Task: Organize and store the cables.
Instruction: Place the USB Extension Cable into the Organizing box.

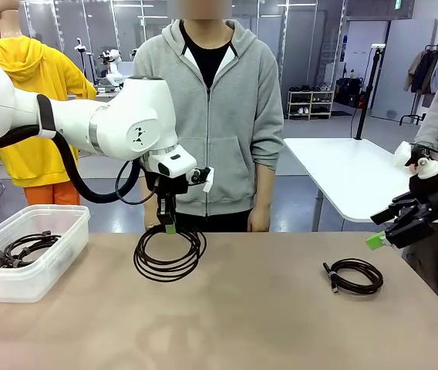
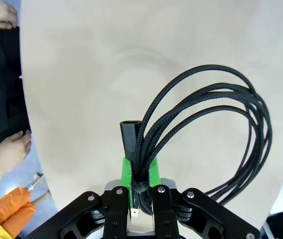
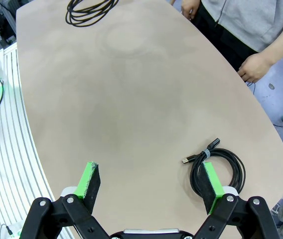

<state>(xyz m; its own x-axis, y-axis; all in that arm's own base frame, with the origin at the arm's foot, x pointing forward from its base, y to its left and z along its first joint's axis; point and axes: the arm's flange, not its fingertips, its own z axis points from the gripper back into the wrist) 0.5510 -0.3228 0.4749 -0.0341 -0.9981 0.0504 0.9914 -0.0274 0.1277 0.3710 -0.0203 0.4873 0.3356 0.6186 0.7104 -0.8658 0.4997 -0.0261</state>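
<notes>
A black coiled cable (image 1: 170, 255) hangs from my left gripper (image 1: 170, 227), which is shut on its top, the coil's lower edge at or just above the tan table. In the left wrist view the green pads (image 2: 126, 172) pinch the braided cable (image 2: 201, 119) with a plug end sticking up beside them. A second coiled cable (image 1: 353, 275) lies flat on the table's right side. My right gripper (image 1: 379, 239) hovers open above the right edge; in its wrist view that cable (image 3: 217, 169) lies by its right pad (image 3: 212, 185). More cables (image 1: 25, 247) rest in the bin.
A clear plastic bin (image 1: 45, 267) stands at the table's far left. A person in a grey hoodie (image 1: 207, 116) stands at the far edge, hands down by the sides. A white table (image 1: 350, 173) stands behind on the right.
</notes>
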